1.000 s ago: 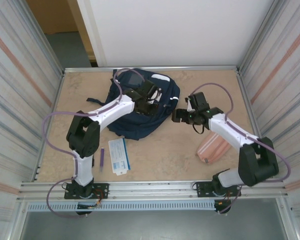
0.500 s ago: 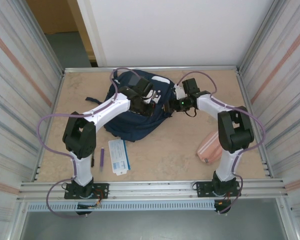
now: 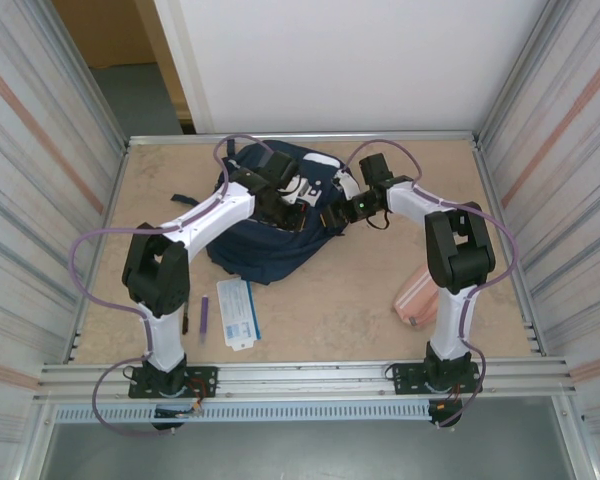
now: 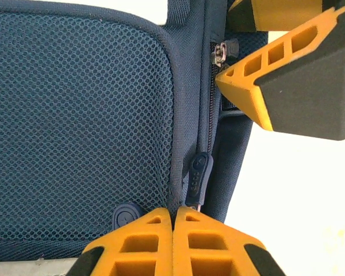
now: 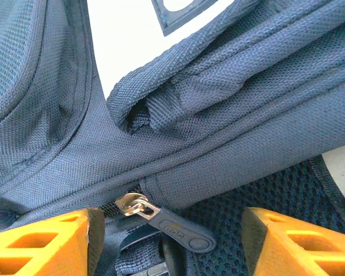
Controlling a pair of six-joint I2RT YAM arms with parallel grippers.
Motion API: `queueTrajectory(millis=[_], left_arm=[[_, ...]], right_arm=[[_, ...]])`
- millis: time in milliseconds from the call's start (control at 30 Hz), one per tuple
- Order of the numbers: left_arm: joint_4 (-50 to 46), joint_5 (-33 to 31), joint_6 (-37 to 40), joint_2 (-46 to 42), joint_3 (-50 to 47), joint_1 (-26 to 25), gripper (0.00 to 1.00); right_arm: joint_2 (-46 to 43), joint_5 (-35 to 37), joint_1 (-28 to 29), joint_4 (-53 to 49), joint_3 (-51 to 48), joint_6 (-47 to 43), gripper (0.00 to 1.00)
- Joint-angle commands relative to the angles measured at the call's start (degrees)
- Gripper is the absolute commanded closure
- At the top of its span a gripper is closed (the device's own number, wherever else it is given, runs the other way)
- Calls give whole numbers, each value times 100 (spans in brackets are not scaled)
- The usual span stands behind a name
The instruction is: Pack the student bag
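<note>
The student bag (image 3: 265,250), a navy-blue backpack with white patches, lies at the back middle of the table. My left gripper (image 3: 290,208) rests on top of it, shut on a fabric seam (image 4: 173,201) beside the mesh pocket (image 4: 80,115). One dark zipper pull (image 4: 198,172) hangs just right of the left fingers (image 4: 207,241). My right gripper (image 3: 340,210) is at the bag's right side and stands open. Its fingers (image 5: 52,244) straddle another zipper pull (image 5: 181,230) with a silver slider (image 5: 132,204), without touching it. The right gripper's yellow finger (image 4: 276,75) also appears in the left wrist view.
A pink pouch (image 3: 427,295) lies at the front right by the right arm's base. A white booklet (image 3: 238,312) and a purple pen (image 3: 205,318) lie at the front left. Metal walls close in the table on both sides.
The right arm has swung left and back from mid-table to the bag's right side. The left gripper, still shut on the bag, has shifted slightly toward the back.
</note>
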Motion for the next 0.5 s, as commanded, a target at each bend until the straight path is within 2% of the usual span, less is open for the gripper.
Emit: queueTrajectory(millis=[0, 167, 300, 400, 467], left_arm=[[-202, 455, -121, -223, 230, 22, 100], [-287, 500, -148, -148, 315, 53, 100], [-299, 567, -140, -176, 307, 83, 100], [-298, 573, -172, -170, 307, 112, 100], [-270, 607, -217, -176, 292, 128, 100]], right_arm=[[45, 93, 84, -177, 201, -503, 28], [-28, 138, 278, -57, 173, -948, 27], [221, -60, 279, -578, 590, -1093, 29], [234, -208, 219, -759, 619, -1141, 34], [168, -445, 129, -913, 614, -1033, 41]])
